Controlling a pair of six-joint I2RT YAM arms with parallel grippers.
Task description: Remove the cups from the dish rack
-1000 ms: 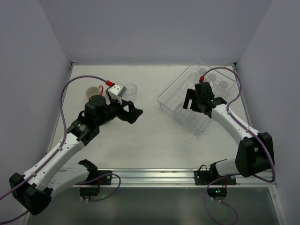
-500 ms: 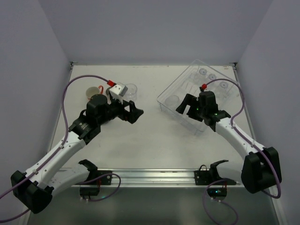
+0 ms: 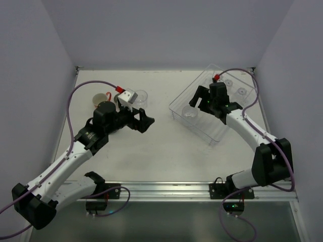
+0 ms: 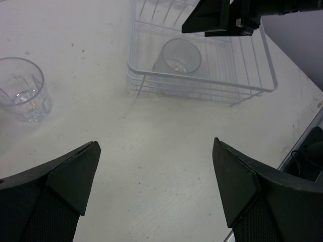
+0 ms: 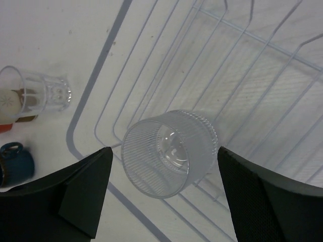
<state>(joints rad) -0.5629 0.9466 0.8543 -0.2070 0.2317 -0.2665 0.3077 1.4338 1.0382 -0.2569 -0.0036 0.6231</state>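
The clear dish rack [image 3: 216, 132] sits at the far right of the table. A ribbed clear tumbler [image 3: 190, 112] stands in its near-left corner, and three more clear tumblers [image 3: 241, 91] stand at its far end. My right gripper [image 3: 200, 99] is open above the ribbed tumbler. In the right wrist view the tumbler [image 5: 169, 151] sits between the spread fingers [image 5: 81, 191] without touching them. My left gripper [image 3: 145, 121] is open and empty over bare table. A clear tumbler [image 3: 141, 96] and the orange-red mug [image 3: 100, 99] stand on the table at far left.
The right wrist view shows the dark blue cup [image 5: 15, 162] beside the table tumbler [image 5: 38, 96]; my left arm hides that cup in the top view. The left wrist view shows the rack [image 4: 202, 92] ahead and the table tumbler [image 4: 22, 96] at left. Walls enclose the table.
My right gripper has swung left and then toward the far side, ending over the ribbed tumbler in the rack's near-left corner. The left arm has not moved.
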